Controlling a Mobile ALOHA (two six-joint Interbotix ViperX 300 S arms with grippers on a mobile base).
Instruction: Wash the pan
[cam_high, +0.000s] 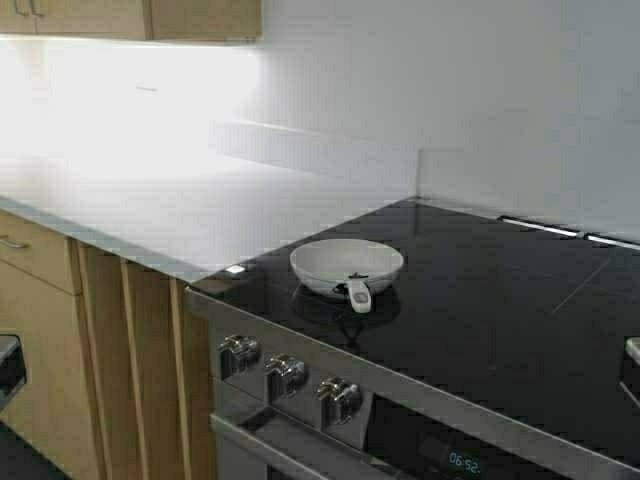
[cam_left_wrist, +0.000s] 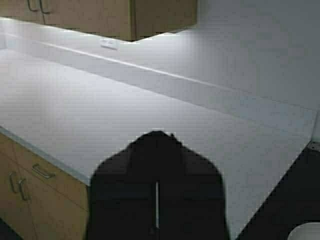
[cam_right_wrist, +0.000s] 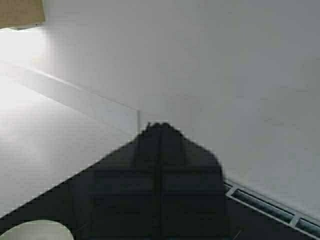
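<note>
Both my tools, left (cam_left_wrist: 157, 145) and right (cam_right_wrist: 160, 127), are pressed closed; the pan (cam_high: 346, 264) lies ahead between them, handle toward me.

Oven clock display (cam_high: 463, 461) on stove front panel reads 06:52; no other legible text.

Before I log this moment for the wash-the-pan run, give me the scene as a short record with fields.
pan: white pan sits upright on the black cooktop, handle toward the front edge
pan contents: looks empty
left of cooktop: white counter
front panel: row of knobs below the pan
left gripper: shut, holding nothing, raised above the counter
right gripper: shut, holding nothing, raised above the cooktop
contact with pan: none
</note>
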